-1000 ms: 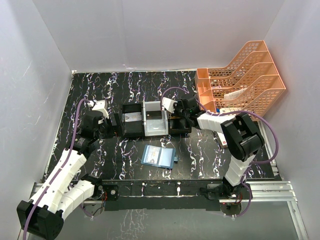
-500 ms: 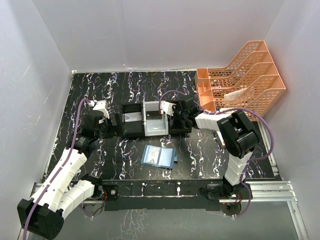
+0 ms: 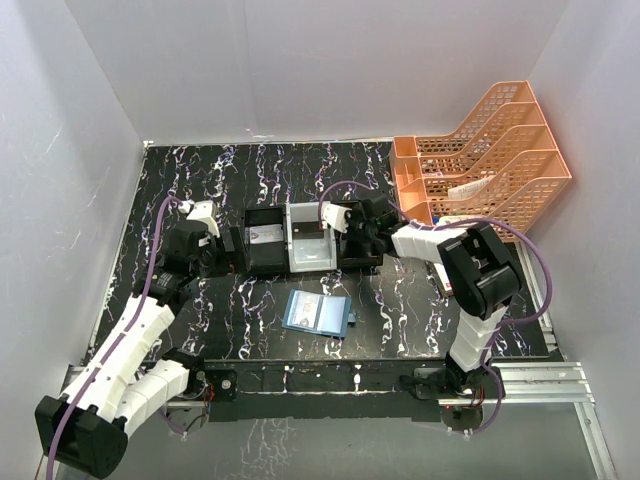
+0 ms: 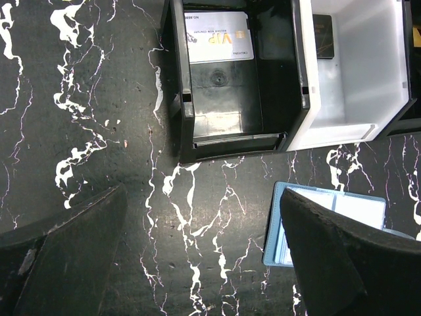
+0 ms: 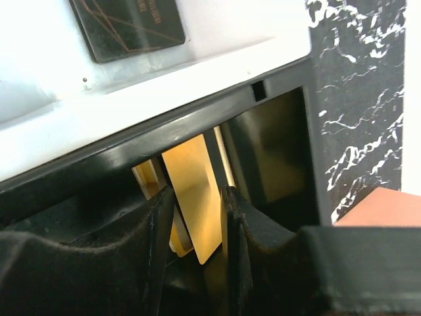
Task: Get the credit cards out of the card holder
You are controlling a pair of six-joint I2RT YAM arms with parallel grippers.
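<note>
The blue card holder (image 3: 317, 313) lies open on the table in front of the tray, its left edge (image 4: 329, 220) showing by my left gripper's right finger. My left gripper (image 4: 200, 210) hovers open over bare table, left of the holder. The black-and-white tray (image 3: 265, 262) holds a silver credit card (image 4: 217, 39) in its left compartment and a dark credit card (image 4: 322, 36) in the white middle one. My right gripper (image 5: 198, 192) reaches into the right compartment. A gold credit card (image 5: 191, 174) stands tilted between its parted fingers, with a gap on the right side.
Stacked orange mesh trays (image 3: 480, 150) stand at the back right. A white box with a red mark (image 3: 445, 283) lies by the right arm's elbow. White walls close the table on three sides.
My right gripper has barely moved over the tray's right compartment, and its jaws have parted around the gold card. The left arm and the holder have not moved.
</note>
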